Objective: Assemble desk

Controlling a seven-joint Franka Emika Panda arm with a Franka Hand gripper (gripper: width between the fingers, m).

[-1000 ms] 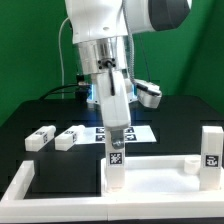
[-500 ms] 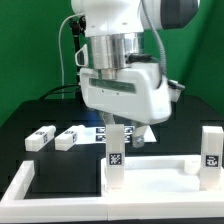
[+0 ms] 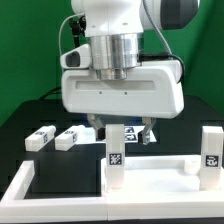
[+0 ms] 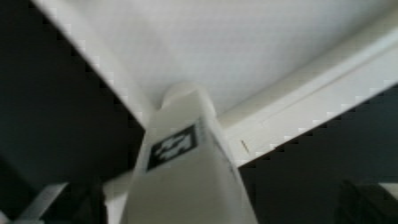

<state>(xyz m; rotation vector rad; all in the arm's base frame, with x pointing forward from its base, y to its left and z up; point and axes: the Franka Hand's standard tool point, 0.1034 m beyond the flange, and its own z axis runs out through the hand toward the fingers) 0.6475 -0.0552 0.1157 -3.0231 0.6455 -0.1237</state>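
1. White plastic: the tabletop (image 3: 160, 188) lies flat on the black table (image 3: 60, 175) with its rim up, just where it lay a second ago.
2. A leg (image 3: 114, 158) stands upright at the tabletop's near corner toward the exterior view's left, its tag facing the camera. It has not shifted since the earlier frames.
3. The gripper (image 3: 123, 128) hangs over that same corner of the tabletop, around the leg's top.
4. A second ago the gripper showed its narrow side and its fingers were pressed on the leg. Since then it has turned about the leg to show its broad face.
5. Its jaws are now spread wide, one finger on either side of the leg's top and neither pinching it.
6. In the wrist view the leg (image 4: 178, 165) rises from the tabletop (image 4: 231, 50) just beside the rim, tag in sight.
7. A second leg (image 3: 211, 148) stands upright at the tabletop's corner toward the exterior view's right, unchanged.
8. Two loose legs (image 3: 41, 137) (image 3: 70, 138) lie on their sides on the table, off the tabletop toward the exterior view's left, unmoved.
9. The marker board (image 3: 135, 133) lies behind the tabletop, partly hidden by the gripper.
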